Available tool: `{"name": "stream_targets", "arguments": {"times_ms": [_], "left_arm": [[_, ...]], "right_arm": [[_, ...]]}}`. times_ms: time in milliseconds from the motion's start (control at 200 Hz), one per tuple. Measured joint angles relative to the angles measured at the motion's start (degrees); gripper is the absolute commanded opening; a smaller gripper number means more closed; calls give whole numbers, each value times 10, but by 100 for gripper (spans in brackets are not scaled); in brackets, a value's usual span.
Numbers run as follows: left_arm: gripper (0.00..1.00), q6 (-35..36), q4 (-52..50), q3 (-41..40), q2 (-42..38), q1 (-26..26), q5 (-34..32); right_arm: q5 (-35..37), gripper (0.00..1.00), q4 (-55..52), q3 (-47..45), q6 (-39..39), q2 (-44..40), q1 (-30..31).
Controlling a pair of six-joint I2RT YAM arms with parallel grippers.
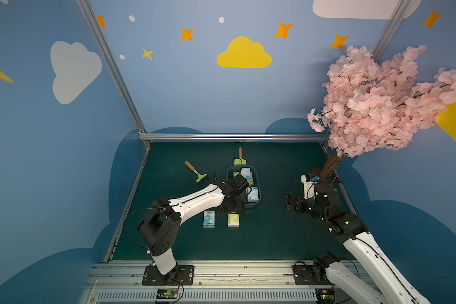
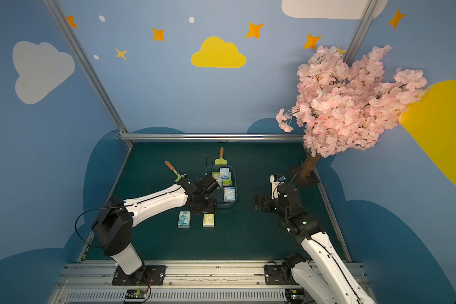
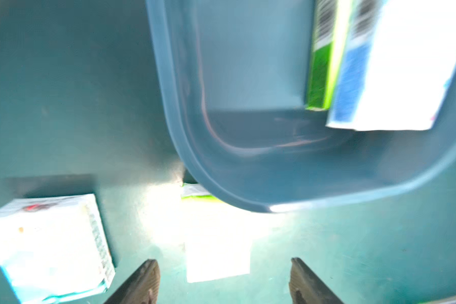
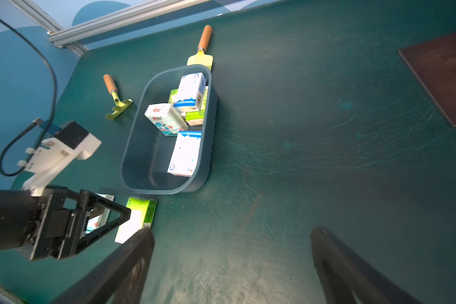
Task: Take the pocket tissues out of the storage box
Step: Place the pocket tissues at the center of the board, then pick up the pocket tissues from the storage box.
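Pocket tissues (image 4: 184,154) are mostly lying in the storage box (image 4: 145,158), just ahead of the left gripper (image 3: 223,263). Its jaws are standing apart on either side of a green packet (image 3: 216,244) on the mat (image 4: 300,131), with a blue packet (image 3: 48,247) lying beside. The right gripper (image 4: 232,230) is hovering wide open and empty, with the box ahead of it.
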Motion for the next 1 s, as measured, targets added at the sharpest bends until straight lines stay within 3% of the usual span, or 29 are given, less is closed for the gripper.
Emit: {"name": "stream_targets", "arguments": {"times_ms": [245,541,1001], "left_arm": [[94,10,8,-10,-87,19,-29],[100,40,67,-122,-236,81,-45],[100,145,157,-270,-455,187,-10]], "right_arm": [[-24,98,-23,52,-5,63,0],[-50,98,-55,111,2,135,11],[-23,96,-166,282,45,351,119]]}}
